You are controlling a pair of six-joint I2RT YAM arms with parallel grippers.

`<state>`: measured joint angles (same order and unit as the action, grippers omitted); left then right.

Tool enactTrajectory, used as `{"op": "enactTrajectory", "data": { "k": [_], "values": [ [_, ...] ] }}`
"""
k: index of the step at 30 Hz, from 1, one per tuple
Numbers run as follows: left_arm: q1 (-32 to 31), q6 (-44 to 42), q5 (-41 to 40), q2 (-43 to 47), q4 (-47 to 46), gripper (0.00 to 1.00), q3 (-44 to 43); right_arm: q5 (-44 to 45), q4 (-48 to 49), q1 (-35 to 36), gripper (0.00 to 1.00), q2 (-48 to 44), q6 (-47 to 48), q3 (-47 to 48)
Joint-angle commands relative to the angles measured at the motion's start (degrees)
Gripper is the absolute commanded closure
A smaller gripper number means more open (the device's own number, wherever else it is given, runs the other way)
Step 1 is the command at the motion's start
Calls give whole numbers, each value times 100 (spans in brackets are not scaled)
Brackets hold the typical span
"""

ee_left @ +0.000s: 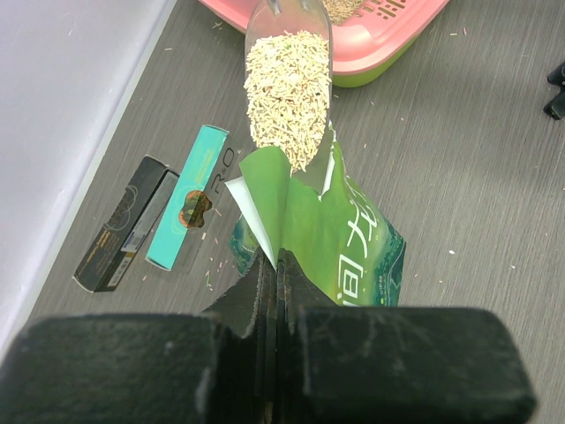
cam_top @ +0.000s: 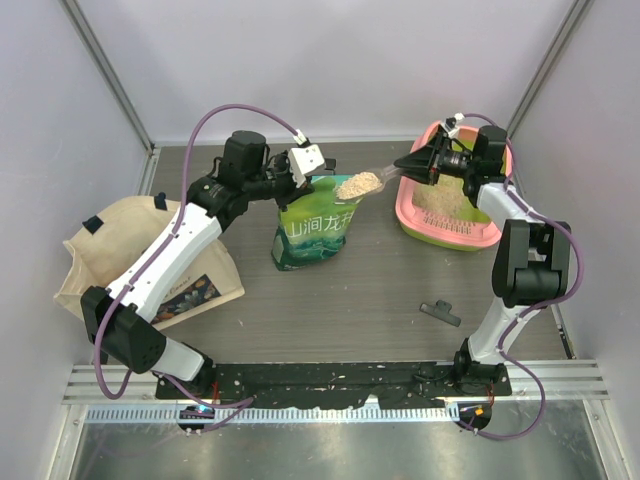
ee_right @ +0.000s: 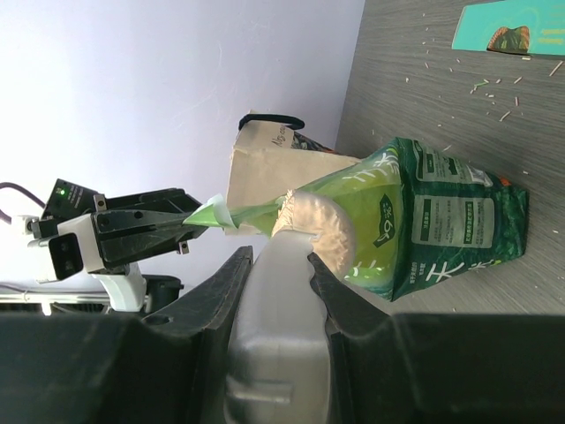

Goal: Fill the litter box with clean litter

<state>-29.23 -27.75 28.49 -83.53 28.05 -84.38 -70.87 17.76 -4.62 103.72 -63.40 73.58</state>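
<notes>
Two arms are at work over the far half of the table (cam_top: 400, 290). The left gripper (ee_left: 272, 265) has its jaws pressed together on the torn top flap of the green bag (cam_top: 312, 235), which stands upright near the middle of the far edge, its mouth pulled open. The right gripper (cam_top: 410, 166) is clamped on the handle of a clear scoop (ee_left: 287, 35), with the handle filling the gap between its fingers. The scoop lies roughly level, its bowl just above the bag's mouth and its handle reaching back toward the litter box (cam_top: 404, 212). It is heaped with pale litter (ee_left: 287, 97), none of it falling.

The litter box sits in the far right corner of the table, and a layer of the same granules covers its basin under the right arm. The scoop's bowl is beside the box, not over it.

A beige tote bag (cam_top: 110, 255) rests by the left edge. A teal carton (ee_left: 187, 208) and a black carton (ee_left: 119, 225) lie flat along the far edge. Stray grains dot the tabletop around the bag. A small black part (cam_top: 440, 312), possibly a clip, lies near the right arm.
</notes>
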Motion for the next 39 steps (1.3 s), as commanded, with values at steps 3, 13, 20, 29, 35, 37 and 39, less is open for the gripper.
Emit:
{"op": "enactTrajectory", "data": {
  "k": [3,13,20,29,35,37,39],
  "values": [
    [23,-82,16,56,-423,100,-228,-208,333,-30,99,-476,-103,-2],
    [23,-55,-28,-6,-432,100,-254,-243,518,-56,99,-572,-234,-107],
    [23,-108,-10,-50,-371,100,-307,-243,588,-153,99,-581,-314,-125],
    [23,-126,34,-129,-344,100,-342,-243,606,-390,99,-651,-340,-186],
    [14,-143,60,-199,-283,100,-421,-261,729,-495,99,-695,-410,-256],
    [14,-161,69,-225,-257,100,-439,-278,764,-566,99,-704,-445,-274],
    [14,-152,78,-252,-257,100,-457,-287,782,-671,99,-687,-454,-265]
  ]
}}
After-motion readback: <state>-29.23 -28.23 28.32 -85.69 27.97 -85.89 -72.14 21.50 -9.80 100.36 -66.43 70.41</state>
